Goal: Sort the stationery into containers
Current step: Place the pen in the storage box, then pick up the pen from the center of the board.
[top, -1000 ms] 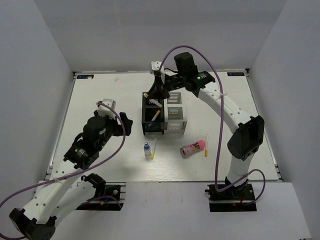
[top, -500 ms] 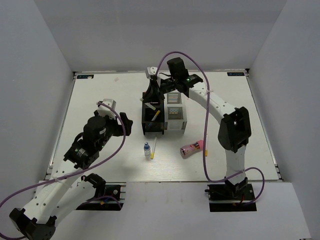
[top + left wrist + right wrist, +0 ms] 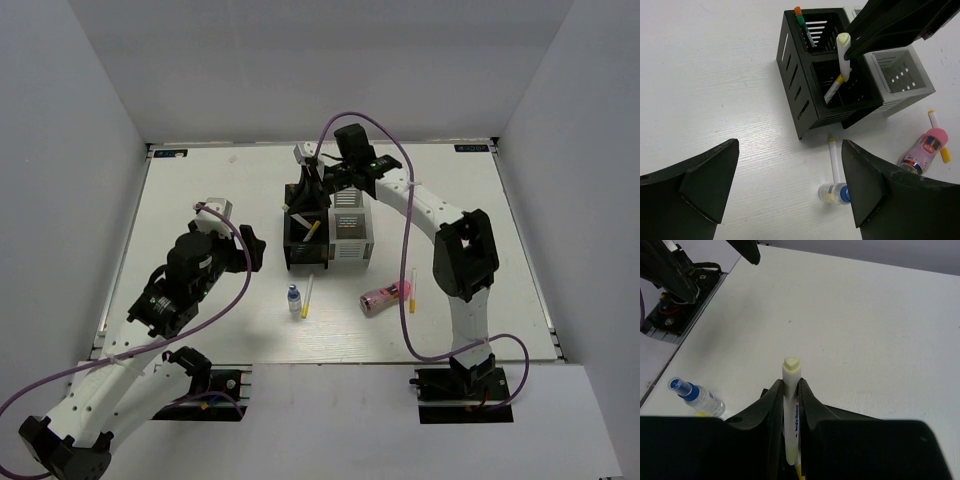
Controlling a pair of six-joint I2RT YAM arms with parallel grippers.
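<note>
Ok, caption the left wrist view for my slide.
Right gripper holds a yellow-and-white pen angled into the black organiser; bottle and pink cylinder are on the table.

I see a black organiser, a white organiser, a pink patterned cylinder, a blue-capped bottle and a pale-yellow pen.

- desk: white, faint wood grain, thin metal trim along the edges.
- walls: plain grey panels along the left, far and right edges.
- tags: small and dark, one at each far corner; print unreadable.
- smudge: faint, just inside the far edge.
</note>
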